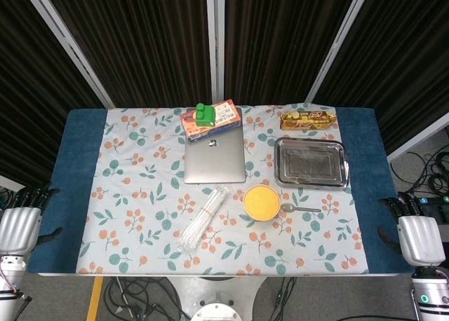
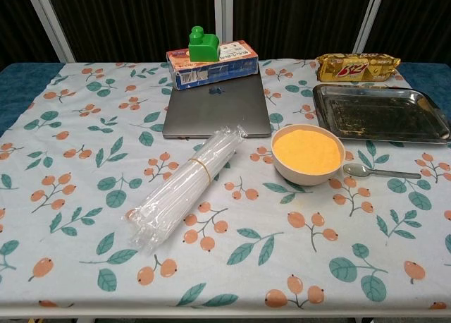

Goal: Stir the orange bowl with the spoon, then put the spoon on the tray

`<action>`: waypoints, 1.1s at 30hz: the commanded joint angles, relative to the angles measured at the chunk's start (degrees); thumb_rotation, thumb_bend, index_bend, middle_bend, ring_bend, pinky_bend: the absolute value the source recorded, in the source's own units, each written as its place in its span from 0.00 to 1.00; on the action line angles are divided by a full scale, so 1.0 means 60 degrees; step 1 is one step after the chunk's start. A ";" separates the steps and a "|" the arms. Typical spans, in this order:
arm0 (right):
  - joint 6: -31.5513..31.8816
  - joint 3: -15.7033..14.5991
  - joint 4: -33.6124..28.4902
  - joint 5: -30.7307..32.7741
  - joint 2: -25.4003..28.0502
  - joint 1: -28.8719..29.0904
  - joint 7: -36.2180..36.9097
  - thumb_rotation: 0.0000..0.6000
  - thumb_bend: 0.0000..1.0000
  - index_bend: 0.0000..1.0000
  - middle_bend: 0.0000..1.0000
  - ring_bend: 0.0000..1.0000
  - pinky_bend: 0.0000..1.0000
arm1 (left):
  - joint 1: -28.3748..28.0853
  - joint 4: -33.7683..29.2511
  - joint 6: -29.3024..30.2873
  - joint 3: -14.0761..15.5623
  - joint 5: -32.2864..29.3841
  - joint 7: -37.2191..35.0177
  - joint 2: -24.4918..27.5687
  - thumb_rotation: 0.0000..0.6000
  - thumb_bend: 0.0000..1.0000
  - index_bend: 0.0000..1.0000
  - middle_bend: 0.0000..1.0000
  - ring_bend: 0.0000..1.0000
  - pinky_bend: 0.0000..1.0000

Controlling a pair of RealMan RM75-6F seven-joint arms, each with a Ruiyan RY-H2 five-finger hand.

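Spoon [image 2: 379, 171] lies right of orange bowl [image 2: 308, 152], handle pointing frame-right; my right hand [image 1: 419, 238] nearer, empty, grip state unclear.

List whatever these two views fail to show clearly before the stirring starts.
- Left hand and right hand: head view cuts them at the bottom corners, so finger pose is unclear; chest view misses both.
- Snack pack print: too small to read in either view.
- Box under the green block: label blurred, top partly covered.
- Tray: chest view clips its right edge.
- Orange bowl: depth of contents cannot be told.
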 commanded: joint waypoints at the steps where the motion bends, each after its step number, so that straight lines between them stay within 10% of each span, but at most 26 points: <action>1: -0.0004 0.0002 -0.0008 -0.0015 0.0007 0.0009 0.0011 1.00 0.25 0.28 0.31 0.15 0.21 | 0.0025 0.0000 0.0042 0.0015 0.0009 0.0026 -0.0030 1.00 0.00 0.26 0.22 0.15 0.14; 19: -0.0251 -0.0060 -0.0052 -0.0219 -0.0072 0.0197 -0.0035 1.00 0.25 0.28 0.44 0.24 0.26 | 0.0137 0.0095 0.0188 0.0081 0.0099 -0.0115 -0.0136 1.00 0.00 0.26 0.22 0.15 0.14; 29: -0.2283 0.0456 0.0067 0.0670 -0.0903 0.1602 -0.1454 1.00 0.22 0.33 0.78 0.79 0.90 | 0.0091 0.0250 0.0051 0.0096 0.0084 -0.0310 -0.0224 1.00 0.00 0.26 0.22 0.15 0.14; 33: -0.3393 0.0634 0.0459 0.1328 -0.1521 0.2326 -0.2025 1.00 0.21 0.37 0.90 0.93 1.00 | 0.0085 0.0304 -0.0044 0.0135 0.0054 -0.0371 -0.0237 1.00 0.00 0.26 0.22 0.15 0.14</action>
